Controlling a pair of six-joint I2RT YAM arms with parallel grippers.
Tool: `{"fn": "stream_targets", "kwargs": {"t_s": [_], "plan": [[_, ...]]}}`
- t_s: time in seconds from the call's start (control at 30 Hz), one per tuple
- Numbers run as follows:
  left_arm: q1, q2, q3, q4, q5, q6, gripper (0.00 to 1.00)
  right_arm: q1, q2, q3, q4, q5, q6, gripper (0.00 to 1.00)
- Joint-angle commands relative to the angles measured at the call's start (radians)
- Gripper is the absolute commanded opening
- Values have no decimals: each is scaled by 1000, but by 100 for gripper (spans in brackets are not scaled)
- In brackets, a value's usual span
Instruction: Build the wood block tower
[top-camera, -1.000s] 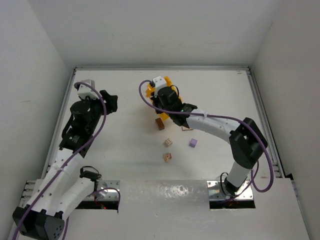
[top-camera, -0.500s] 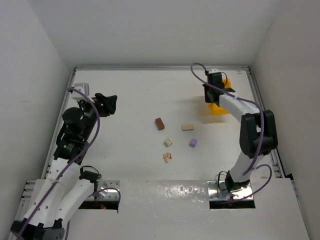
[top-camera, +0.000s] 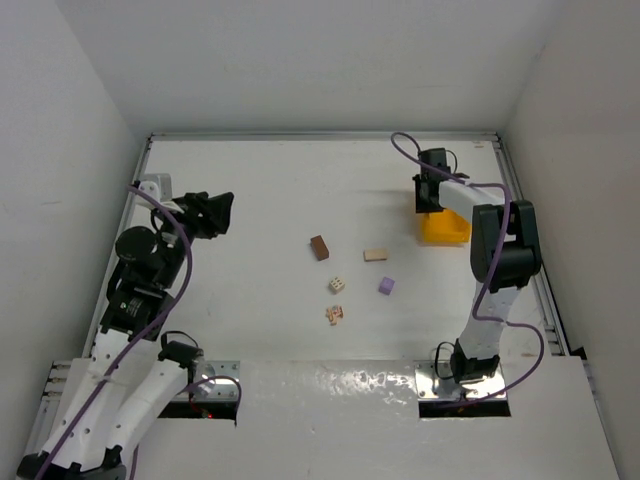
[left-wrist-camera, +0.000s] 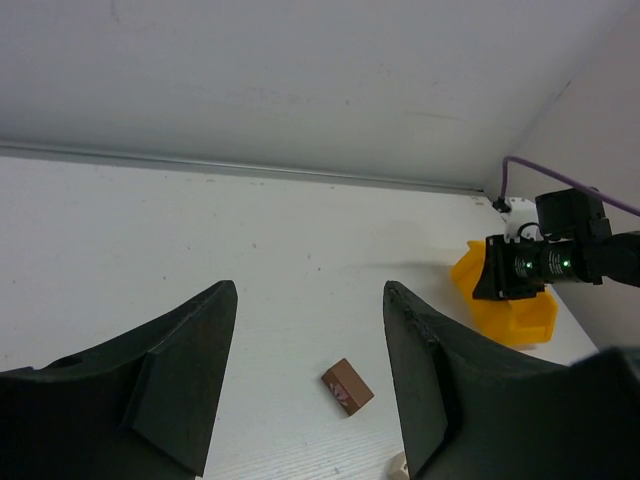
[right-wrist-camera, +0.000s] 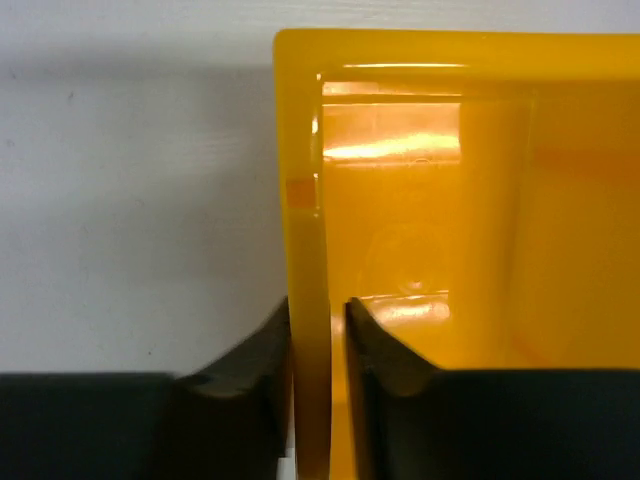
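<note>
The blocks lie apart on the table, not stacked. A dark reddish-brown block (top-camera: 319, 247) lies mid-table and also shows in the left wrist view (left-wrist-camera: 347, 386). A plain tan block (top-camera: 375, 255), a dotted tan block (top-camera: 338, 285) and a pink-marked tan block (top-camera: 335, 314) lie near it. My left gripper (top-camera: 215, 212) is open and empty at the far left, well away from the blocks; its jaws (left-wrist-camera: 310, 290) frame the brown block from afar. My right gripper (top-camera: 428, 203) is opening around the left wall of the yellow bin (top-camera: 447, 230), one finger on each side of the wall (right-wrist-camera: 318, 305).
A small purple block (top-camera: 386, 286) lies right of the dotted block. The yellow bin (right-wrist-camera: 420, 200) looks empty inside and sits at the far right of the table, near the right rail (top-camera: 522, 230). White walls close in the table on three sides.
My right arm has carried the yellow bin from the middle of the table to the far right. My left arm has risen slightly.
</note>
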Motion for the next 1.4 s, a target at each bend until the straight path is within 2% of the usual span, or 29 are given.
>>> {"fn": "stream_targets", "kwargs": {"t_s": [0.0, 0.07, 0.1, 0.2, 0.23, 0.33, 0.37, 0.4, 0.43, 0.47, 0.5, 0.53, 0.57, 0.6, 0.63, 0.67, 0.7, 0.83, 0.93, 1.03, 1.2, 1.23, 1.37], "plan": [[-11, -8, 10, 33, 7, 4, 58, -7, 2, 42, -1, 27, 30, 31], [-12, 0, 8, 33, 7, 6, 58, -7, -21, 38, -3, 40, 45, 40], [-14, 3, 8, 35, 7, 6, 58, -7, -35, 32, -1, 37, 50, 48], [-15, 11, 7, 35, 6, 3, 58, -7, -119, 17, 6, 31, 56, 61], [-15, 12, 7, 35, 7, 4, 58, -5, -170, 9, 12, 20, 60, 68], [-14, 12, 7, 36, 6, 4, 58, 0, -286, -46, 51, -41, 94, 71], [-14, 14, 8, 35, 6, 4, 57, 4, -314, -90, 69, -84, 103, 68], [-14, 14, 8, 35, 6, 4, 57, 24, -342, -113, 97, -100, 123, 44], [-14, 12, 8, 35, 6, 4, 56, 39, -368, -139, 117, -118, 134, 44], [-14, 12, 8, 35, 7, 4, 53, 55, -413, -190, 136, -139, 138, 18], [-14, 11, 8, 35, 6, 4, 46, 76, -432, -208, 149, -159, 146, 7], [-14, 11, 7, 33, 6, 7, 41, 128, -449, -228, 152, -164, 146, 0], [-14, 11, 7, 35, -22, 7, 32, 156, -475, -262, 151, -164, 142, 0], [-14, 12, 7, 32, -24, 6, 16, 218, -486, -276, 146, -166, 136, 0], [-14, 15, 7, 30, -28, 1, 5, 278, -512, -309, 144, -167, 131, 0], [-14, 15, 8, 30, -30, 1, 5, 279, -512, -326, 144, -169, 131, 0], [-15, 17, 7, 30, -30, 0, 0, 329, -539, -342, 144, -187, 132, 0], [-14, 25, 8, 29, -30, -6, 0, 433, -593, -429, 167, -236, 135, 0], [-14, 25, 10, 29, -24, -5, 0, 522, -575, -468, 189, -324, 96, 0], [-12, 25, 10, 27, -27, -2, 0, 619, -525, -453, 160, -249, 39, 6], [-11, 43, 14, 21, -50, -26, 2, 639, -511, -439, 192, -204, 56, 7], [-9, 49, 16, 21, -53, -35, 4, 639, -518, -443, 203, -201, 59, 11], [1, 77, 34, 0, -71, -133, 17, 639, -540, -483, 261, -193, 94, 19]]}}
